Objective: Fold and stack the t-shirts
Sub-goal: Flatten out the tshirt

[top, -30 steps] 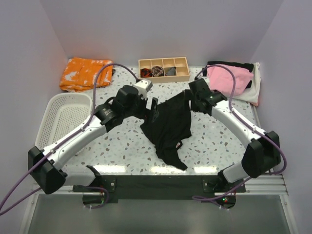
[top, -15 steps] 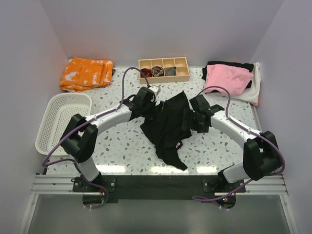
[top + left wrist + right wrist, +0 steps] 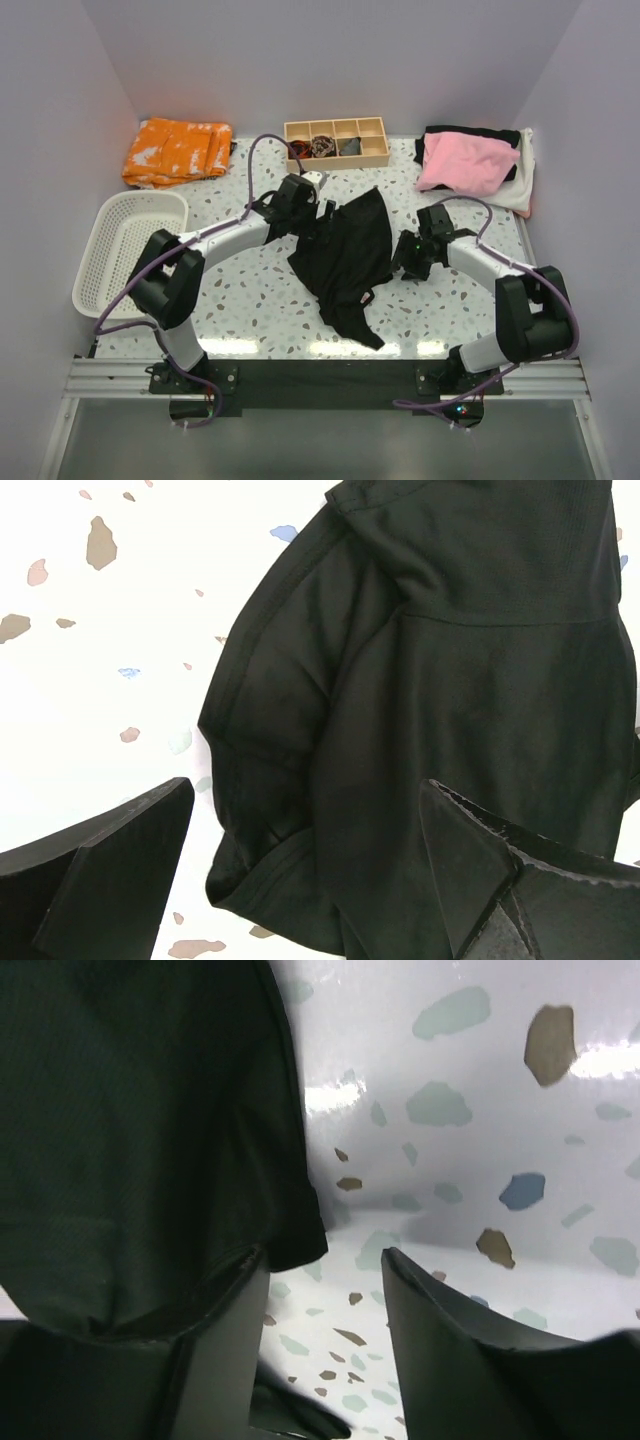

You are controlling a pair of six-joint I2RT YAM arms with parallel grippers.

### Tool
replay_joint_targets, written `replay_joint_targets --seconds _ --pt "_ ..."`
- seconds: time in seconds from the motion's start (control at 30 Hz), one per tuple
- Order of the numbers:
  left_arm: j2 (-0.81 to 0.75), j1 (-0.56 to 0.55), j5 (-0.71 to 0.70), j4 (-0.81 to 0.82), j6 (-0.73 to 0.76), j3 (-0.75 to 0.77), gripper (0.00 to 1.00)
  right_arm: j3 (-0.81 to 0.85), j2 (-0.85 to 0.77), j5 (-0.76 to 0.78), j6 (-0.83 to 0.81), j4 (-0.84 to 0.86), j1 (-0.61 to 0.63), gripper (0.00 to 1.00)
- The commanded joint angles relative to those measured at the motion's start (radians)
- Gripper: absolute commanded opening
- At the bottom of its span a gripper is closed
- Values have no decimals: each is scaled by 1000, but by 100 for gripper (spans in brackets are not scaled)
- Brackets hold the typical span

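Jaws spread wide, my left claw (image 3: 305, 790) hovers at the left edge of the black t-shirt (image 3: 345, 255), and my right claw (image 3: 322, 1257), half open, sits at its right hem.

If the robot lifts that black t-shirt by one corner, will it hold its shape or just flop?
Probably flop: the black t-shirt lies crumpled in soft folds. Likely light, since the cloth looks thin. It may bunch up if pushed across the table.

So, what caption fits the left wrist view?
Open left gripper above a crumpled black t-shirt on a speckled table.
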Motion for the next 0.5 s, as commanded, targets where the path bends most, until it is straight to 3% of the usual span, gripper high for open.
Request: replay_joint_targets --seconds 0.0,0.23,0.27,0.33,0.43,0.47 --pt "-11 6 15 37 -10 2 100 -21 38 -151 24 119 -36 50" --pt "-2 9 17 30 -11 -9 100 -39 111 -305 39 201 -62 42" --pt "0 9 17 31 -11 -12 100 -38 115 -314 38 202 -63 32" --pt "3 11 17 30 -14 -15 100 -34 105 -309 32 195 -65 0" --pt "4 15 0 22 -25 -17 93 -12 28 -245 0 152 -66 0" --pt "3 18 -8 14 -30 -18 80 20 -3 -218 -14 101 -66 0"
